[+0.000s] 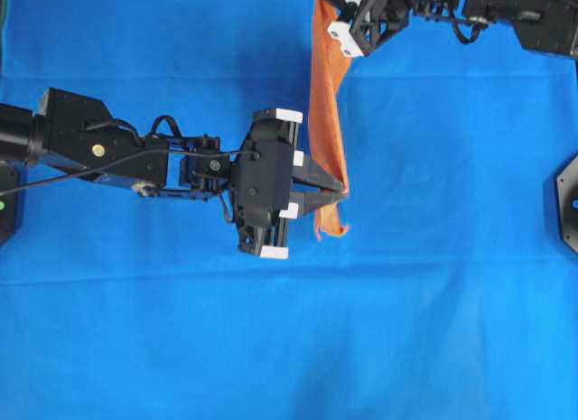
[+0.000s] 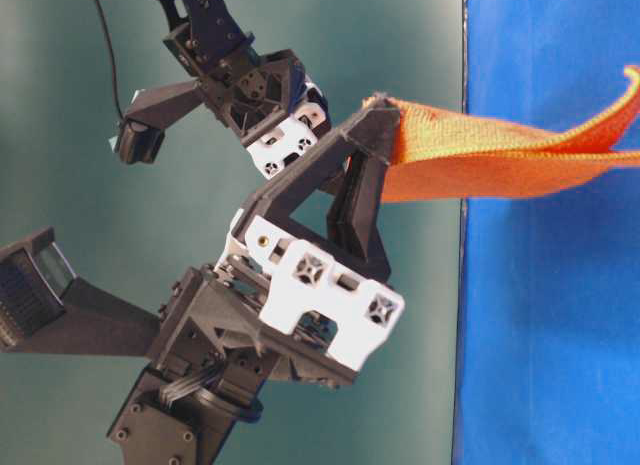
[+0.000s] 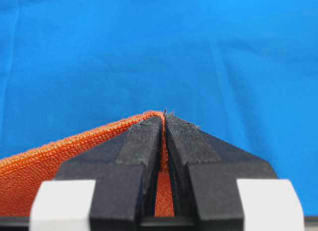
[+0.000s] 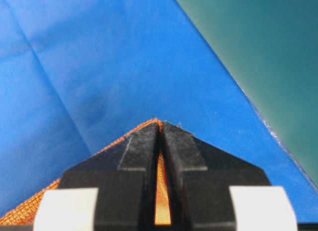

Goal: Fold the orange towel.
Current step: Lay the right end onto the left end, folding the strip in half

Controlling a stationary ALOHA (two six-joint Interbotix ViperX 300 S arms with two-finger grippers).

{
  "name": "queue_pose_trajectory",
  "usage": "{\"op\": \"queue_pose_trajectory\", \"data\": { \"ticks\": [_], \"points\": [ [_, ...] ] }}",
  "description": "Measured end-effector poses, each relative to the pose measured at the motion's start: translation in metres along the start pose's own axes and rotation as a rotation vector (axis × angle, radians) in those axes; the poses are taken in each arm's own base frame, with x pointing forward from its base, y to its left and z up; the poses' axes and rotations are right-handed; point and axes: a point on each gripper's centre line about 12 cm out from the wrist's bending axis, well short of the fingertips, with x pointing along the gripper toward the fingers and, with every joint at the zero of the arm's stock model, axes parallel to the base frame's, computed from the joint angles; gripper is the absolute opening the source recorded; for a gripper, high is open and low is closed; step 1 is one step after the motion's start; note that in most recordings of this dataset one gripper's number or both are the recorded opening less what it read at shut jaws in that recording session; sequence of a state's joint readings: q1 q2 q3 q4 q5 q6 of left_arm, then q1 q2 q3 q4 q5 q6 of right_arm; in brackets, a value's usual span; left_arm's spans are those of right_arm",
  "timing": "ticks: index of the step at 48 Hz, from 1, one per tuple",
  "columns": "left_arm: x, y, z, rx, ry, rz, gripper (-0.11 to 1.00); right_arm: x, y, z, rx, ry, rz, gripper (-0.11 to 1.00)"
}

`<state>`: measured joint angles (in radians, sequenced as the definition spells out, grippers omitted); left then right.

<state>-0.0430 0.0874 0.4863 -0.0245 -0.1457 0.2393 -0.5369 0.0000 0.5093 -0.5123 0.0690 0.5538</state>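
Note:
The orange towel (image 1: 327,113) hangs in the air above the table, held up by two corners, and from overhead it shows as a narrow strip. My left gripper (image 1: 343,191) is shut on its near corner, and a short tail of the towel sticks out past the fingers. My right gripper (image 1: 325,14) is shut on the far corner at the top edge of the view. In the left wrist view the towel (image 3: 49,161) is pinched between the jaws of the left gripper (image 3: 164,116). In the right wrist view, orange towel (image 4: 161,191) shows between the closed jaws of the right gripper (image 4: 160,124). At table level the towel (image 2: 500,155) trails away from the left gripper (image 2: 375,110).
A blue cloth (image 1: 433,303) covers the whole table. A black mount (image 1: 564,203) sits at the right edge. The cloth's edge and a dark green surface (image 4: 273,42) beyond it lie ahead of the right gripper.

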Motion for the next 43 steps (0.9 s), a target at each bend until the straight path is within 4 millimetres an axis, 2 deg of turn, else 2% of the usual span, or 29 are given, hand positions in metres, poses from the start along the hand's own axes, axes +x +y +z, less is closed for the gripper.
{"op": "queue_pose_trajectory", "data": {
  "ticks": [10,17,24,43],
  "points": [
    [0.007,0.001,0.003,0.015,-0.012,0.004,0.02,0.0,0.0,-0.001,-0.003,0.003,-0.001,0.03],
    [0.023,0.002,0.007,0.047,-0.019,0.006,0.02,-0.012,-0.001,-0.003,-0.006,-0.002,-0.002,0.03],
    [0.044,0.003,0.015,0.084,-0.036,0.01,0.02,-0.03,-0.003,-0.011,-0.005,-0.001,-0.005,0.03],
    [0.1,0.005,0.036,0.121,-0.1,0.024,0.02,-0.097,-0.03,-0.046,0.029,-0.003,-0.083,0.03]
  ]
}}
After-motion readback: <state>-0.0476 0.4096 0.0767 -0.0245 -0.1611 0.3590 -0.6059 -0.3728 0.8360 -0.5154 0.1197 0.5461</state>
